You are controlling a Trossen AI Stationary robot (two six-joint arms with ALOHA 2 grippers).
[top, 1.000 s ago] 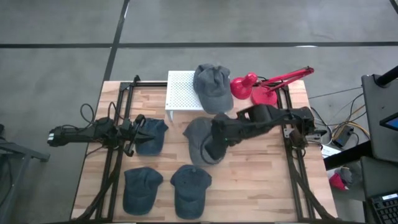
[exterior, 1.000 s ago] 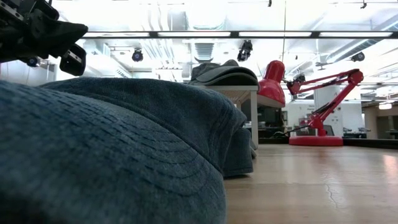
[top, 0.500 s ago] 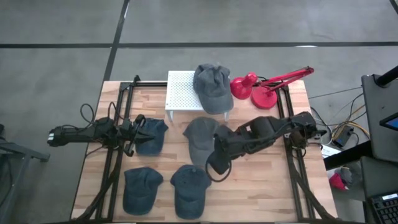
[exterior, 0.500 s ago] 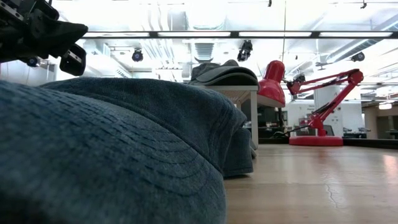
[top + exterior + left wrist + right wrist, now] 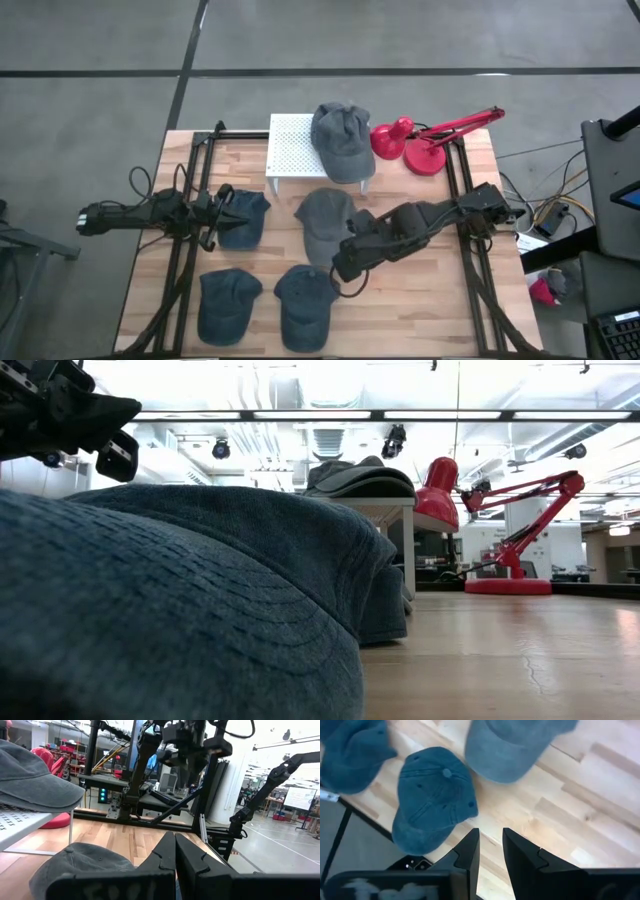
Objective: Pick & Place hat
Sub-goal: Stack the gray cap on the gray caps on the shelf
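item 1, right gripper: hangs over bare table between the grey hat and the front blue hat; fingers slightly parted, holding nothing, likely lining up for a pick.
item 2, grey hat: flat at table centre, just below the white stand.
item 3, hat on stand: placed on the stand's right end, probably the drop spot.
item 4, 3 blue hats: front blue hat, front-left hat, left hat.
item 5, left gripper: waits at the left hat, fingers pressed together, empty.
item 6, red lamp: back right, clear of work.
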